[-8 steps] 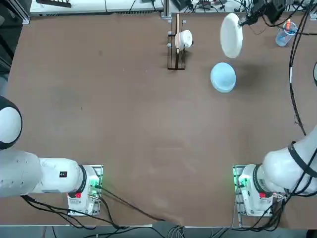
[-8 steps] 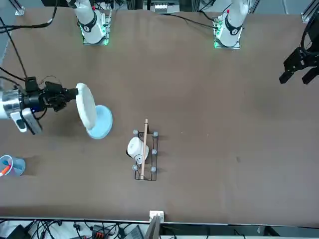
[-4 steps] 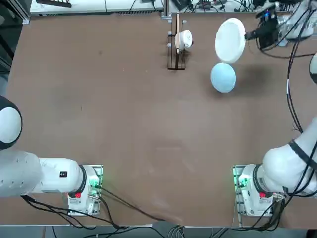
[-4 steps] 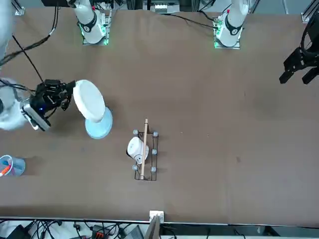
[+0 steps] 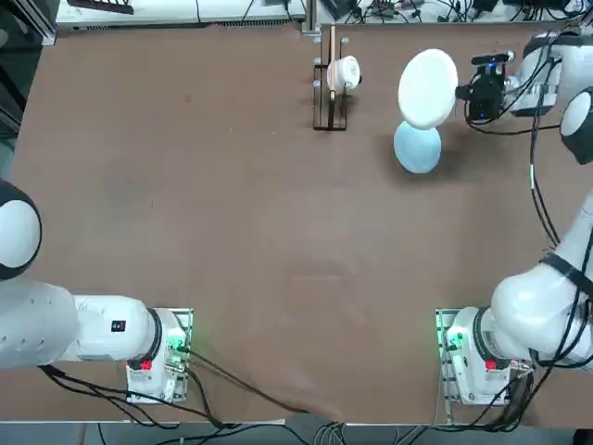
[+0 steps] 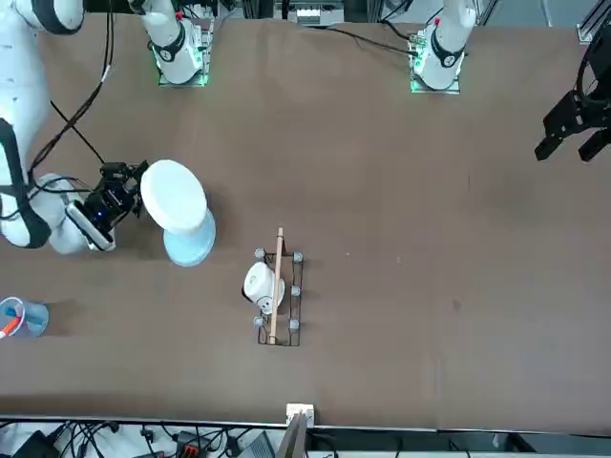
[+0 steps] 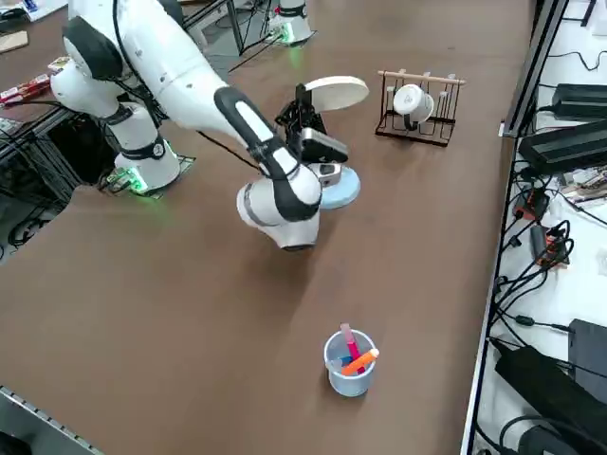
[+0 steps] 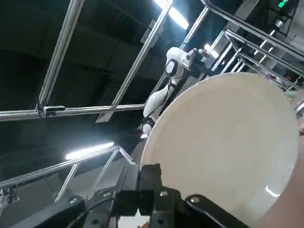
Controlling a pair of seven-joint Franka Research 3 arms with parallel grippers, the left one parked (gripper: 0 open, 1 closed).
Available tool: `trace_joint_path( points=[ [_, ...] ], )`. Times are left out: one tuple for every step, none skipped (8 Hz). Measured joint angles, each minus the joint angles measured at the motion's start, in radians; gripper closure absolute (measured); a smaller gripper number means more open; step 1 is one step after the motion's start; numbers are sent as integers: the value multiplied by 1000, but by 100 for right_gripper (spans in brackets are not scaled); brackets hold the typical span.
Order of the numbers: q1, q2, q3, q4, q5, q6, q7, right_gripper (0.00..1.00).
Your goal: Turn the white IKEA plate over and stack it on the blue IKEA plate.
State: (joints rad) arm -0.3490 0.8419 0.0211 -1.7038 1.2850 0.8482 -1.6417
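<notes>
- I have the right gripper [image 5: 460, 91] clamped on the rim of the white IKEA plate [image 5: 427, 88], carrying it in the air at the far right of the table [image 5: 232, 232].
- The white plate sits tilted, above and partly over the blue IKEA plate [image 5: 418, 149], which lies flat on the table near the rack [image 5: 329, 88].
- I judge the flip nearly complete; the wrist view shows one broad face but not which.
- Left: centre over the blue plate, lower, release.

Right gripper [image 5: 460, 90] clamped, raised, wrist sideways
</notes>
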Motion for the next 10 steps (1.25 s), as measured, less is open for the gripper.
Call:
trace_joint_path(
  points=[
    [5,43,2,9,-25,8,-29,98],
    [8,75,2,29,-65,26,-46,98],
    [8,91,2,47,-104,50,-50,98],
    [7,95,1,60,-139,74,-51,98],
    [6,95,-1,71,-165,100,-51,98],
    [6,96,-2,74,-179,126,-51,98],
    [6,102,-2,75,-188,145,-51,98],
    [6,117,-2,83,-199,160,-51,98],
    [6,133,-2,96,-211,166,-51,98],
    [6,145,-3,105,-213,168,-51,98]
  ],
)
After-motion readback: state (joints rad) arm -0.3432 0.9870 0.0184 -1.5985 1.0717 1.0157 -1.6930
